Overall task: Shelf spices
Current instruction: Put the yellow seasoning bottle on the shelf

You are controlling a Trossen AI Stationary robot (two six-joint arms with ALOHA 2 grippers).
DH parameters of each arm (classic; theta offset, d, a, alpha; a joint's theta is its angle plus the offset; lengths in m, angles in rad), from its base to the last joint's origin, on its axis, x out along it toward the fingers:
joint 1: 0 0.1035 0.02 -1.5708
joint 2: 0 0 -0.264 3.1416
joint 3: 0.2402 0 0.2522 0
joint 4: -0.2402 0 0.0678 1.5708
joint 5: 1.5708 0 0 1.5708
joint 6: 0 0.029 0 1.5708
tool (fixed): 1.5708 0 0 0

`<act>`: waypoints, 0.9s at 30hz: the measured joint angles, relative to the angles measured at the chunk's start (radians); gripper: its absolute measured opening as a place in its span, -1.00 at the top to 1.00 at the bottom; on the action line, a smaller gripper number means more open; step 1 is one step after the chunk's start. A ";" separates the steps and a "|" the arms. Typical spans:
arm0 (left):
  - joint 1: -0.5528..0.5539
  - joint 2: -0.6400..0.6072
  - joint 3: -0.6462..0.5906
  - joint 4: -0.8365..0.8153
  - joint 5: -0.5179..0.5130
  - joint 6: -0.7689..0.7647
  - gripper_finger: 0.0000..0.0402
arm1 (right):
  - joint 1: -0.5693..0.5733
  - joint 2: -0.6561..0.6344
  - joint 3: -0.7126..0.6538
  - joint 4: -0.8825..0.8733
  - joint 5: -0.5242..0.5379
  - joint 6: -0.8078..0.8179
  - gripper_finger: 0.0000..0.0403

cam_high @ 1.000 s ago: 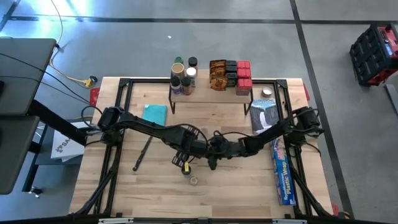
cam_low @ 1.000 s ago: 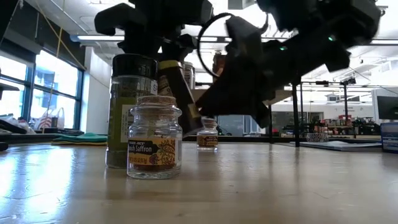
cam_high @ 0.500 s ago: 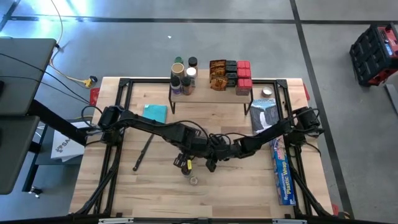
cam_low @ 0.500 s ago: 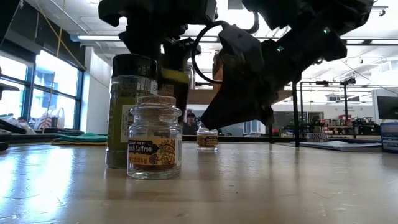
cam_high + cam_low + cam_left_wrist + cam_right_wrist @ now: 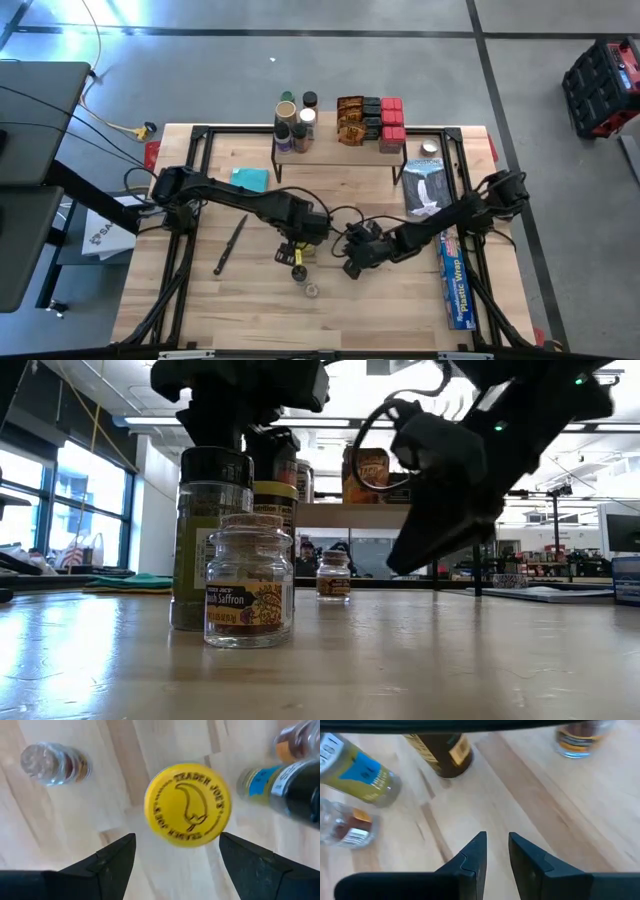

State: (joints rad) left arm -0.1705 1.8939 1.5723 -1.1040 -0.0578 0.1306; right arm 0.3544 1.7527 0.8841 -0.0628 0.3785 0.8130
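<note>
Carefully: left gripper (image 5: pixel 175 851) wide open above yellow-lidded jar (image 5: pixel 188 804); descend straight, lid centred between fingers, then close. Right gripper (image 5: pixel 496 851) nearly closed, empty.

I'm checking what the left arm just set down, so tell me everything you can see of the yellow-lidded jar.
The yellow-lidded jar stands upright on the wooden tabletop, near its middle. Its round yellow lid, seemingly plastic, carries a printed Trader Joe's logo. The low view shows a dark body with a label, behind the black-lidded green herb jar and the small saffron jar. The left claw hovers directly above with fingers spread wide on either side, not touching the lid.
</note>
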 joint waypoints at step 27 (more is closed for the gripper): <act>-0.020 -0.110 -0.234 0.387 0.001 -0.127 -0.28 | 0.032 -0.007 0.000 -0.027 0.039 0.017 0.62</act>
State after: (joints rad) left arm -0.1905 1.7836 1.3380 -0.7170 -0.0570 0.0036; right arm 0.3862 1.7458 0.8841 -0.0895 0.4179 0.8303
